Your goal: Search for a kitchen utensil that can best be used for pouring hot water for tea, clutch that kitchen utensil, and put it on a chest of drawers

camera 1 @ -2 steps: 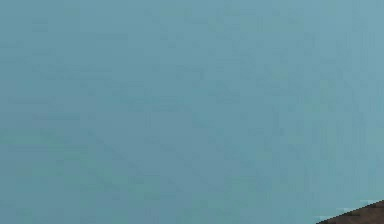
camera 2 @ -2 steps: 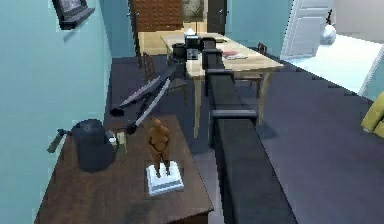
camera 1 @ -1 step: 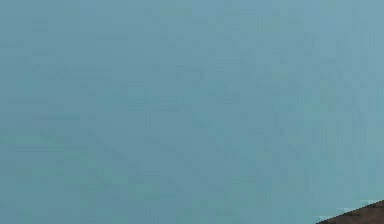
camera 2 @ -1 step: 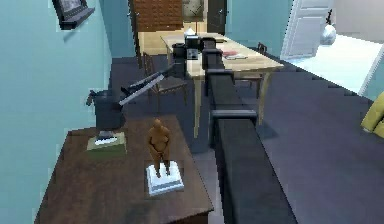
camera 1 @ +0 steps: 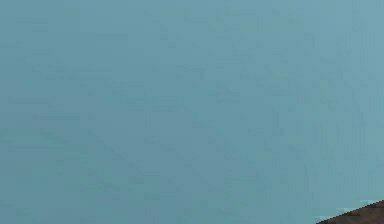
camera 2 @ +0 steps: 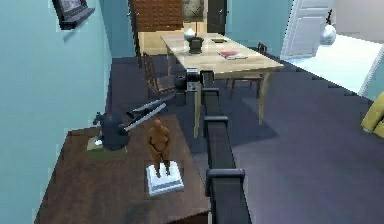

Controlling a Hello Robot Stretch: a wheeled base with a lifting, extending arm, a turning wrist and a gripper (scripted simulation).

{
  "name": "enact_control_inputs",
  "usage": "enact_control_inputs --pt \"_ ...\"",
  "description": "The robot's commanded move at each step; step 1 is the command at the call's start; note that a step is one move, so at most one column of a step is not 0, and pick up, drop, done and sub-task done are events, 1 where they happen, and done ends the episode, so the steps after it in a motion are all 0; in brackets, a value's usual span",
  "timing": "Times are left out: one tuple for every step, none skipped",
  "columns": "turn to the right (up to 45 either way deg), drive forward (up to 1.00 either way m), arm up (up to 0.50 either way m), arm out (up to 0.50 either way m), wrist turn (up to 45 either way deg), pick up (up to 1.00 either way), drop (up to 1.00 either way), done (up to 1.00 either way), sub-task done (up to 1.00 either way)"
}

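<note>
- I judge this to be the putting-down step. The arm [camera 2: 215, 140] reaches out, and the gripper [camera 2: 140, 113] sits at the far end of a dark wooden top [camera 2: 85, 190], which I take for the chest of drawers.
- At the fingers there is a dark grey object [camera 2: 112, 131], by a small green patch [camera 2: 95, 144] on that top. It is too lumpy for me to call it a kettle for certain, but it is my best candidate for the task's utensil.
- I cannot tell whether the claw has hold of it, nor how the fingers stand.
- Next I would want to confirm that the object rests squarely on the wood. Then I would take the arm away without brushing the brown statuette [camera 2: 162, 150] on its white base, just beside.
- The room has a teal wall [camera 1: 180, 100] close ahead, with a framed picture [camera 2: 73, 12] on the teal beside the top. The floor [camera 2: 310, 130] is dark, a wooden dining table [camera 2: 250, 68] with chairs stands farther out, and a white door [camera 2: 303, 30] lies beyond.
</note>
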Motion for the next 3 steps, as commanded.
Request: enact_control_inputs --pt "0.0 0.0 -0.32 0.0 0.0 0.0 0.0 0.0 0.0" --pt "0.0 0.0 0.0 0.0 0.0 0.0 1.0 0.0 0.0" --pt "0.0 0.0 0.1 0.0 0.0 0.0 0.0 0.0 0.0"
